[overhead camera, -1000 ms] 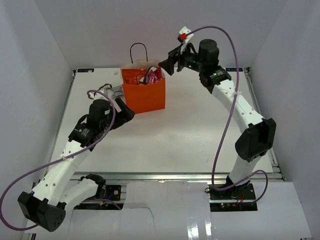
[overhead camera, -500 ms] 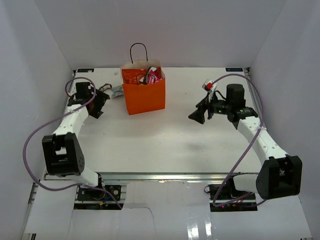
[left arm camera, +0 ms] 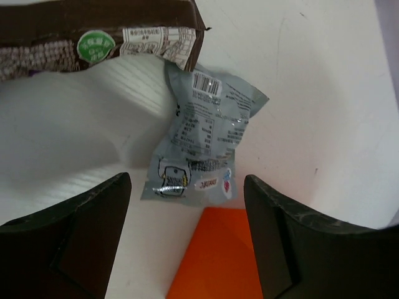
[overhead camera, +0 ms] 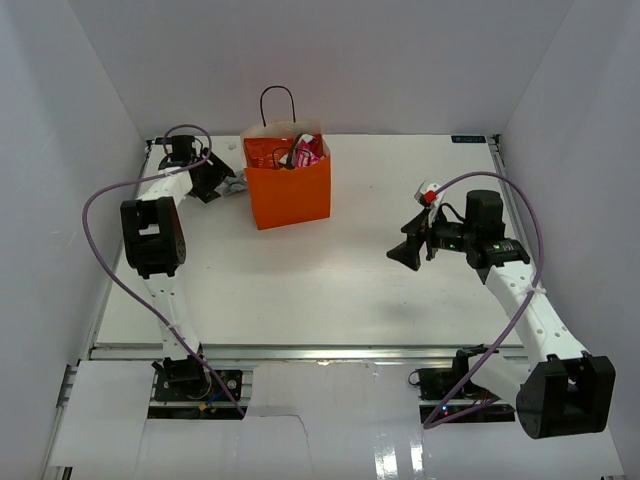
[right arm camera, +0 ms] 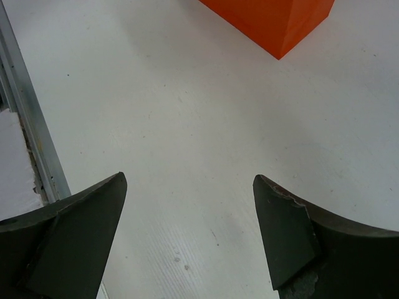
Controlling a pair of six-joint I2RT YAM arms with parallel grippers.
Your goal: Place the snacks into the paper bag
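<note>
Left gripper (left arm camera: 187, 187) gapes wide, empty, over the grey packet (left arm camera: 206, 131) beside the bag (overhead camera: 290, 195); barcode visible, its print probably too small to read. Brown packet (left arm camera: 93, 31) bears a green sticker. Right gripper (right arm camera: 187, 187) spread, empty.

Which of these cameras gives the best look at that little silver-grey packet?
The left wrist view: the silver-grey packet lies close up in mid-frame, barcode and print visible. The top external view shows only a tiny grey sliver beside the paper bag. The right wrist view misses it.
</note>
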